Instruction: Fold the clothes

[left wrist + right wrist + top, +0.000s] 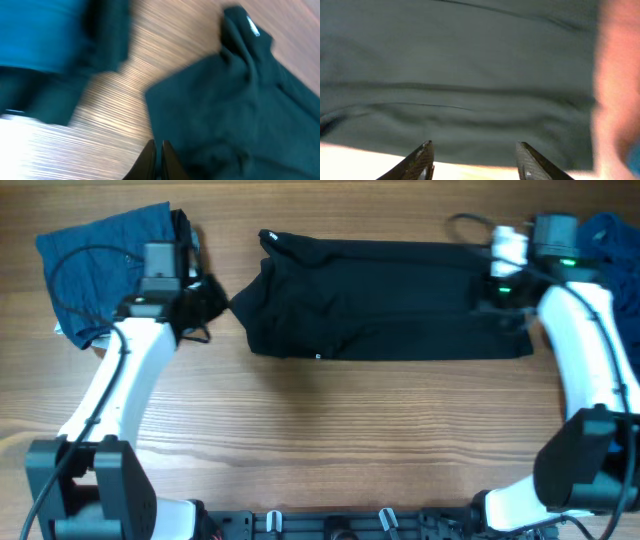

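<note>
On the desk [320,430], centre: black polo shirt [380,300], laid as a long band running from 9 to 3 o'clock.
Left gripper [157,145]: just off the shirt's 9 o'clock tip, fingers pressed together, nothing seen between them.
Right gripper [475,147]: over the shirt's 3 o'clock end, fingers standing apart, holding nothing, dark fabric below.
Blue garment [100,250]: crumpled heap at 10 o'clock, beside the left arm.
Second blue garment [610,230]: at 2 o'clock, partly out of view.
</note>
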Tool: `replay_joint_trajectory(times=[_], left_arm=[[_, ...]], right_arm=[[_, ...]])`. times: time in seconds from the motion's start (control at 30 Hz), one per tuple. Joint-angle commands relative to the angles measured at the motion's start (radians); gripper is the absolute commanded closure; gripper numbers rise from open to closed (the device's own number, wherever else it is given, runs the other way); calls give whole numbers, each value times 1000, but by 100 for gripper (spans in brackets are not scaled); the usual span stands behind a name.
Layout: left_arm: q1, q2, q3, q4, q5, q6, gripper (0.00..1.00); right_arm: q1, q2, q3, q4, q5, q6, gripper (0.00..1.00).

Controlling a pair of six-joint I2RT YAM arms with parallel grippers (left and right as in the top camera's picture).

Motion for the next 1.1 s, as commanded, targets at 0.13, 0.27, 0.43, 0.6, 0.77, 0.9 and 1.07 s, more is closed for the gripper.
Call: replay_joint_trajectory(times=[0.13,0.27,0.43,0.6,0.77,0.9,1.07], left_arm=[[140,-31,8,2,59,-29,71],[135,-31,8,87,220,106,63],[136,-30,8,154,209,123,0],[135,-30,8,143,209,123,0],[135,-30,8,143,209,123,0],[135,-30,8,143,209,123,0],[135,-30,8,143,209,123,0]], right_arm=[[408,-5,8,76,-15,-147,47],[546,57,-12,187,82,-174,43],[693,199,-12,265,103,-173,44],[772,235,-12,267,192,-219,43],[792,272,-12,318,307,-223,40],[792,331,-12,337,333,-241,40],[792,344,-12,374,370,-203,62]])
